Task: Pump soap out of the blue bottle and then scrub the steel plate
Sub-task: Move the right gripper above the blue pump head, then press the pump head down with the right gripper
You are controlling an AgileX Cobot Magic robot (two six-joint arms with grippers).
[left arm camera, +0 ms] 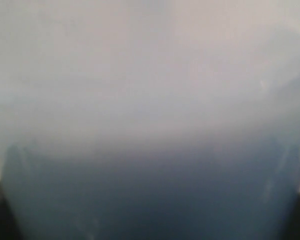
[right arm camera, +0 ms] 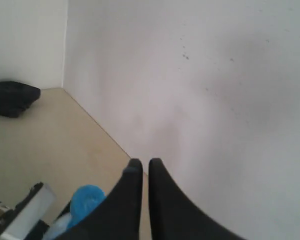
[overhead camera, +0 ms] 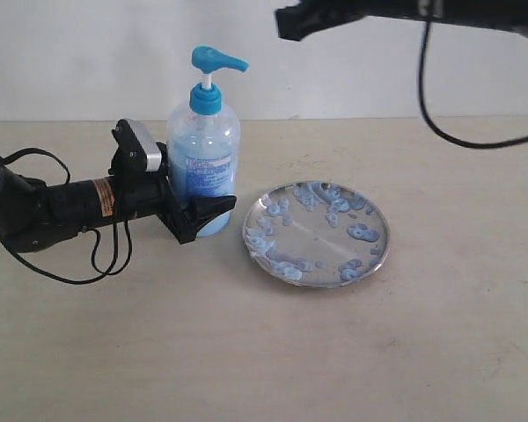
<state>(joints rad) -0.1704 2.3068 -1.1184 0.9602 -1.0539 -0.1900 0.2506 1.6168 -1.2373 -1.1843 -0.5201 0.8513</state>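
Soap [overhead camera: 363, 233]: pale blue blobs and rings spread across the plate [overhead camera: 324, 230], so I judge the pumping step done or nearly so
Plate: flat on the table [overhead camera: 422, 352], at 4 o'clock from the bottle [overhead camera: 202, 158], just beside it and not touching
Bottle: upright, pump head [overhead camera: 216, 60] raised, nothing pressing on it
Left gripper [overhead camera: 204, 211]: clamped on the bottle's lower body; its own camera shows only blurred blue plastic
Right gripper [right arm camera: 141, 166]: fingers together, empty, high at 1 o'clock from the pump head, well apart from it
Outstanding: scrubbing; most blobs look distinct, and I see nothing to scrub with in view
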